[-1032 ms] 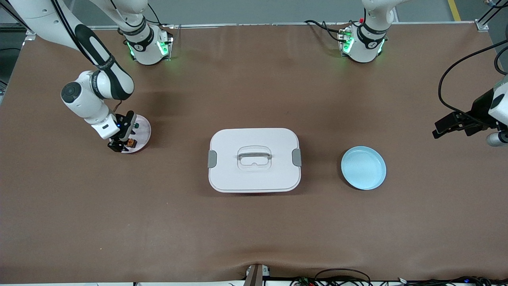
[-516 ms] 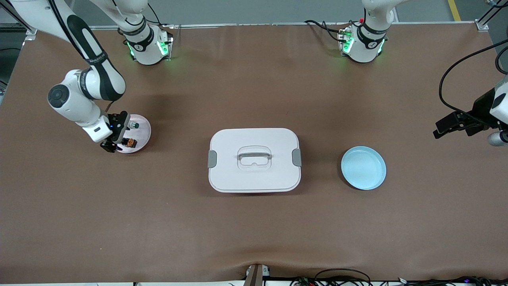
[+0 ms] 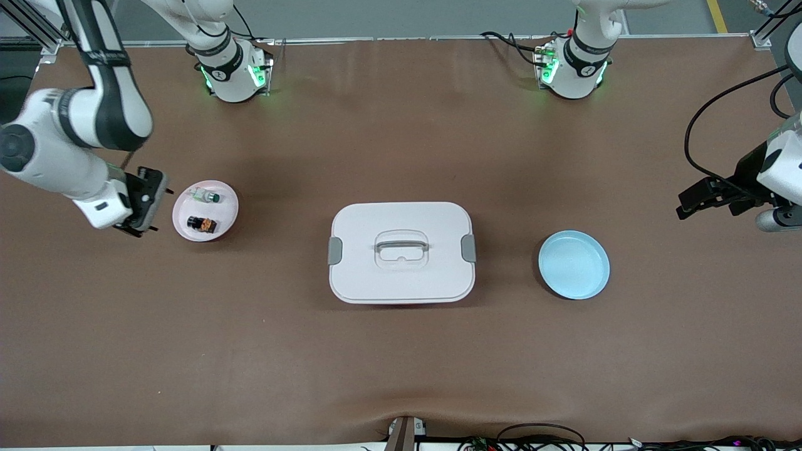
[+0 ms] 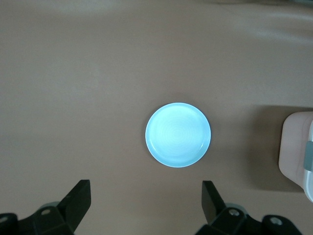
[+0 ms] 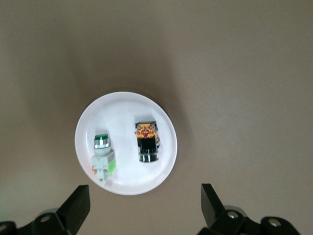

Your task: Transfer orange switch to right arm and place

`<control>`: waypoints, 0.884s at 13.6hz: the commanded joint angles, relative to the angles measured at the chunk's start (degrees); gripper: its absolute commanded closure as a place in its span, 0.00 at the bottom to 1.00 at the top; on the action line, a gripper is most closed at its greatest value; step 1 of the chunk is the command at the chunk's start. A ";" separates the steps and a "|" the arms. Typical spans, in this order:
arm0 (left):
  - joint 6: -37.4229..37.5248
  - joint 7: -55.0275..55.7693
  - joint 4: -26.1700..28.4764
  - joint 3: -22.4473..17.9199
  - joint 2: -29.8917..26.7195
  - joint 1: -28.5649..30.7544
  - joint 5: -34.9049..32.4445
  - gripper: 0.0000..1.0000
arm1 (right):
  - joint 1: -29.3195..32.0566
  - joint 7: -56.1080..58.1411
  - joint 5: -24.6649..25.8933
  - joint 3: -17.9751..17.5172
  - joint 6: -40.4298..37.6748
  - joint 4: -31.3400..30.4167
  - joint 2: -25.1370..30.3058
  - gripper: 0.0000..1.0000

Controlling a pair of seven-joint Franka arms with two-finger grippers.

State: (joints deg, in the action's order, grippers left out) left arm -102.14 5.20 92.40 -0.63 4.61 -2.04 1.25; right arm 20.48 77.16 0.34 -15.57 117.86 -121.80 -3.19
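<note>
Hovering empty beside the pink plate (image 3: pixel 222 213), right gripper (image 3: pixel 145 210) stands fully open; orange switch (image 3: pixel 202 223) lies on it. Left gripper (image 3: pixel 708 202) waits, open.

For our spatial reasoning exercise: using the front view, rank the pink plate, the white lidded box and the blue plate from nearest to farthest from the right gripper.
1. pink plate, beside the open right gripper, holding the orange switch
2. white lidded box, mid-table
3. blue plate, toward the left arm's end

Both arms are white with black bands, and green lights glow at their round bases. The right gripper (image 3: pixel 145 210) and left gripper (image 3: pixel 702 202) are black. Black cables hang around the left arm.
</note>
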 commanded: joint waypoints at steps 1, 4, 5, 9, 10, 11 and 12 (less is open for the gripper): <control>1.94 -0.28 -0.38 -3.93 -0.92 -3.84 -0.90 0.00 | 0.88 -2.35 2.21 -0.25 -7.62 7.00 -0.50 0.00; 2.91 -0.11 -0.46 -4.02 -0.92 -4.11 -0.90 0.00 | 0.97 -12.52 2.29 -0.34 -19.30 14.73 -0.50 0.00; 2.91 -0.11 -0.46 -4.11 -1.01 -4.37 -0.90 0.00 | 0.97 -16.47 2.38 -0.34 -22.99 18.23 -0.85 0.00; 3.35 -0.37 0.32 -2.98 -2.58 -2.36 -0.72 0.00 | 0.97 -36.33 5.71 -0.34 -35.67 27.83 -1.20 0.00; 3.53 -0.63 1.20 -2.01 -3.29 -1.74 -0.72 0.00 | 0.79 -39.77 5.98 -0.34 -37.17 29.41 -1.20 0.00; 3.53 -0.81 1.82 -1.57 -3.82 -1.04 -0.72 0.00 | 0.62 -44.33 6.16 -0.43 -37.79 30.39 -1.20 0.00; 3.53 -0.98 2.43 -1.04 -4.69 -0.43 -0.72 0.00 | 0.70 -49.60 6.42 -0.34 -37.88 31.18 -1.20 0.00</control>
State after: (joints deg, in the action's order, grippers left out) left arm -99.05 5.20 92.40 -3.16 2.87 -4.02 1.25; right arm 20.72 35.68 5.08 -15.15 81.62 -93.64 -3.21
